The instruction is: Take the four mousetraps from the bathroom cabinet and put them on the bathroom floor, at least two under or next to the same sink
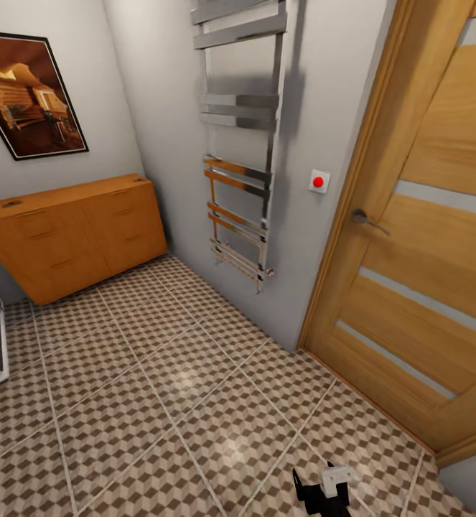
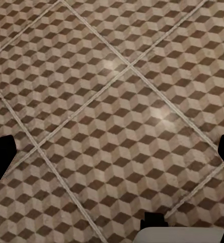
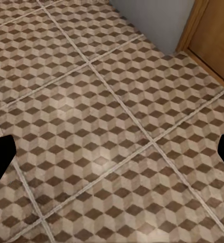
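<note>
The robot stands on the bathroom floor [image 1: 166, 388], the tiles with the cube pattern, and looks toward the far corner of the room where the cabinet [image 1: 69, 233] stands against the wall, under a framed picture [image 1: 29, 93]. All its drawers look shut, so the mousetraps are probably inside them; I cannot see any trap. On the cabinet's top, near its left end, lies a small dark thing too small to name. On the next wall hangs a chrome towel radiator [image 1: 238, 143], then a red button [image 1: 319, 182] and a wooden door [image 1: 424, 251] with a lever handle. Both wrist cameras look down at bare tiles, which fits arms kept low and tucked while the base drives. In each wrist view the dark finger tips sit far apart at the two sides, so the jaws of the left gripper [image 2: 112, 152] and the right gripper [image 3: 112, 152] stand wide open and hold nothing. In my judgement the fetching is not yet begun, and the next step is to come close to the cabinet.
</note>
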`<state>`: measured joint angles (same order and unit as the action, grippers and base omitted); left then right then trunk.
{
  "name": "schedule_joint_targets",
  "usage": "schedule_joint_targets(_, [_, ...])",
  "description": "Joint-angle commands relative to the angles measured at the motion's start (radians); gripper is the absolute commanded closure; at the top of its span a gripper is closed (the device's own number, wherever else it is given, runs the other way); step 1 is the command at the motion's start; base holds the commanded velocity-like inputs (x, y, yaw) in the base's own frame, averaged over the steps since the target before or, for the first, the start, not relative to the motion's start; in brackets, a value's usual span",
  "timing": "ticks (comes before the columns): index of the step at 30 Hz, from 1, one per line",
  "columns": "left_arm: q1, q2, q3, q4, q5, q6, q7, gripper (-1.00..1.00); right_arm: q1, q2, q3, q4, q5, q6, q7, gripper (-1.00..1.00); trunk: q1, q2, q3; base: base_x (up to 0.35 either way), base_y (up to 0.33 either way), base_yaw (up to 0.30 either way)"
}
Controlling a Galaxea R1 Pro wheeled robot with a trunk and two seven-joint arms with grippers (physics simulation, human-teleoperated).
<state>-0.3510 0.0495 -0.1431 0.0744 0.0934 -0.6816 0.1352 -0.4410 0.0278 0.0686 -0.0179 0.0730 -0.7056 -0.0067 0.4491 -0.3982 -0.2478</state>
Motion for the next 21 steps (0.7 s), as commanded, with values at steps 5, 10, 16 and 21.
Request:
schedule_joint_targets(5, [-0.002, 0.000, -0.009, 0.004, 0.009, -0.006, 0.000, -1.00, -0.001, 0.000, 0.005, 0.001, -0.002, -0.003, -0.001, -1.00, 0.001, -0.002, -0.005, 0.164, 0.227, 0.241])
schedule_joint_targets(10, [-0.002, 0.000, -0.009, 0.004, 0.009, -0.006, 0.000, -1.00, -0.001, 0.000, 0.005, 0.001, -0.002, -0.004, -0.001, -1.00, 0.001, -0.002, -0.008, 0.043, 0.264, 0.237])
schedule_joint_targets(16, [-0.002, 0.000, -0.009, 0.004, 0.009, -0.006, 0.000, -1.00, -0.001, 0.000, 0.005, 0.001, -0.002, -0.004, -0.001, -1.00, 0.001, -0.002, -0.012, 0.005, 0.275, 0.227])
schedule_joint_targets(21, [-0.002, 0.000, -0.009, 0.004, 0.009, -0.006, 0.000, -1.00, -0.001, 0.000, 0.005, 0.001, -0.002, -0.004, -0.001, -1.00, 0.001, -0.002, -0.015, 0.050, 0.275, 0.223])
